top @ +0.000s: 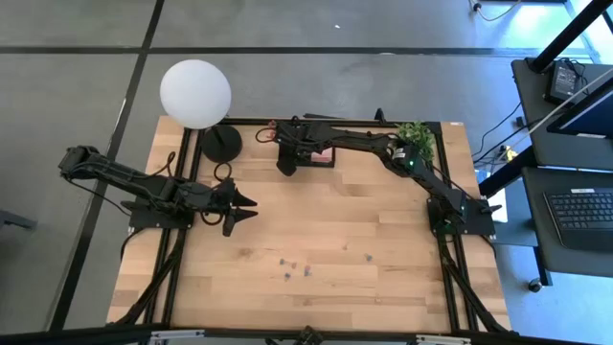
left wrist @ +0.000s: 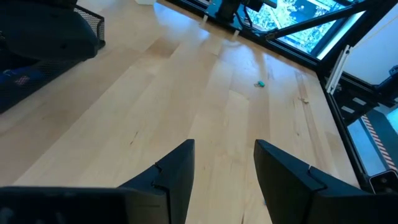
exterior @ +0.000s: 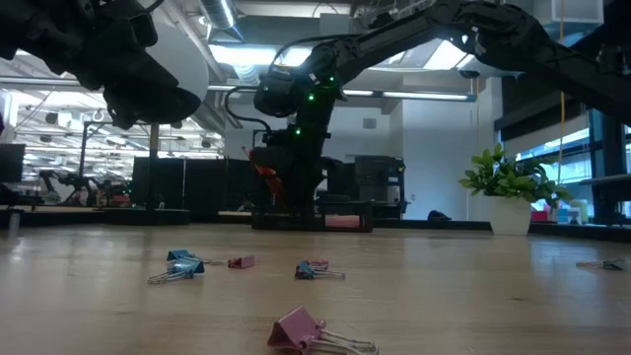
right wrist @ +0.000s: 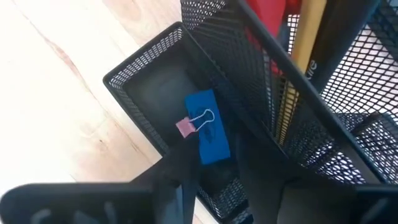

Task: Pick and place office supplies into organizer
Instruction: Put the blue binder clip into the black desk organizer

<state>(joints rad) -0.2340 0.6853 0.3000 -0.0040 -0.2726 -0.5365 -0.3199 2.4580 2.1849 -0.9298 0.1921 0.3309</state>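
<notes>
The right end effector point(right wrist: 208, 177) hovers over the organizer point(top: 308, 151) at twelve o'clock, fingers parted, holding nothing; a pink clip point(right wrist: 185, 127) lies inside on the blue block point(right wrist: 209, 127). Lift straight up, clear of the mesh. The left end effector point(top: 241, 205) waits open and empty at nine o'clock; more clips point(top: 295, 269) lie toward six o'clock on the tabletop point(top: 383, 268).

In the high view the organizer point(top: 316, 153) is mostly covered by the right arm, so its compartments cannot be counted there. The clips point(top: 297, 268) on the counter point(top: 383, 249) are only tiny specks, and their colours cannot be told in this view. In the right wrist view the organizer's mesh walls are cut off by the picture's edges; the red handle point(right wrist: 267, 18) and the pencil point(right wrist: 298, 62) show only partly behind the mesh. In the low view the nearest pink clip point(exterior: 311, 333) is blurred, and the organizer stands half hidden behind the right arm.
</notes>
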